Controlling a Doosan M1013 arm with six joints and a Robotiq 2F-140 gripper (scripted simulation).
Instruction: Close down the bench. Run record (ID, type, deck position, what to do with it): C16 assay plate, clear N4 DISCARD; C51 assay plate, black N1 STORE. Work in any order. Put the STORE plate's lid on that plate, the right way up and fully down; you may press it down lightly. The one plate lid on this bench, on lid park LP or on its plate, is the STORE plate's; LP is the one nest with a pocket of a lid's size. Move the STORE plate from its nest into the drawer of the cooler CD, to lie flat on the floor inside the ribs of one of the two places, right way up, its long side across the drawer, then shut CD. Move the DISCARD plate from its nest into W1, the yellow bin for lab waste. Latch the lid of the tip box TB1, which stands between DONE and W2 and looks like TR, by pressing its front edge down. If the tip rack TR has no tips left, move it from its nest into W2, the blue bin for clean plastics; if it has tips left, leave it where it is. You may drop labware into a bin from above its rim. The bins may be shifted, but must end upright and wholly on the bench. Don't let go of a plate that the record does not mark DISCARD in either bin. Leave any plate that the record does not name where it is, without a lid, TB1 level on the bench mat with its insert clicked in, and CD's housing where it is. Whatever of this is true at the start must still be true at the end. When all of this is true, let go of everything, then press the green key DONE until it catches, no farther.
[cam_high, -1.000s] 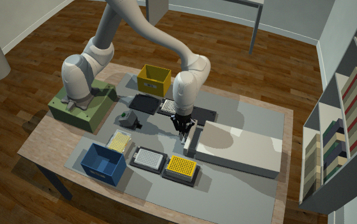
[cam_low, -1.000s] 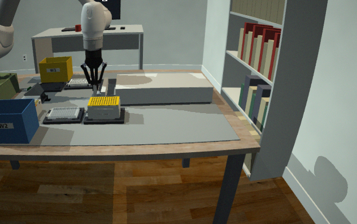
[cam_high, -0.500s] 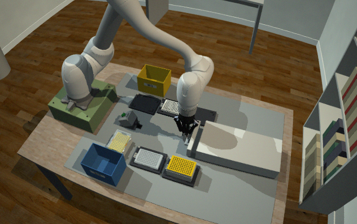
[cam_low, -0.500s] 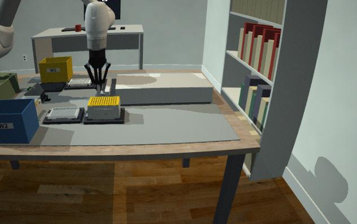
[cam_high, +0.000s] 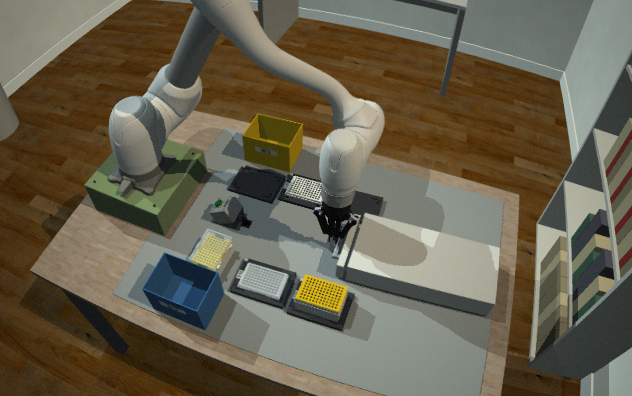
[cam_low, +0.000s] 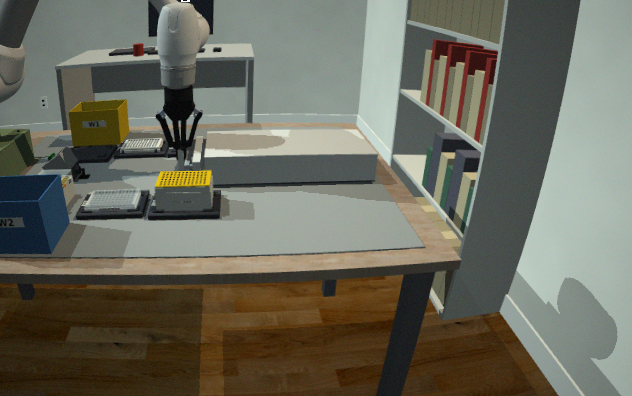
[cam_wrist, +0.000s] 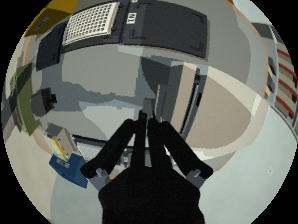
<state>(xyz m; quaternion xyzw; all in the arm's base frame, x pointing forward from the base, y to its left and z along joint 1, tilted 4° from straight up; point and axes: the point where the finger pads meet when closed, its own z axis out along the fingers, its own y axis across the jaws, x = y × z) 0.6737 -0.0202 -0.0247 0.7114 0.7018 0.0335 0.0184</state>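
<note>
Lab bench seen from above. Left of centre, blue bin W2 (cam_high: 150, 290) near and yellow bin W1 (cam_high: 272, 147) far. Toward the middle, clear assay plate (cam_high: 263, 280) and yellow-topped tip rack (cam_high: 321, 295) in near nests. Right of centre, gripper (cam_high: 340, 241) pinched fully shut on nothing, tips down at the handle of the drawer front (cam_high: 350, 239). Filling the right, long grey cooler CD (cam_high: 425, 265). Drawer probably rigid and stiff on its runners; best hooked behind the handle and drawn straight left, smooth fingers liable to slip
</note>
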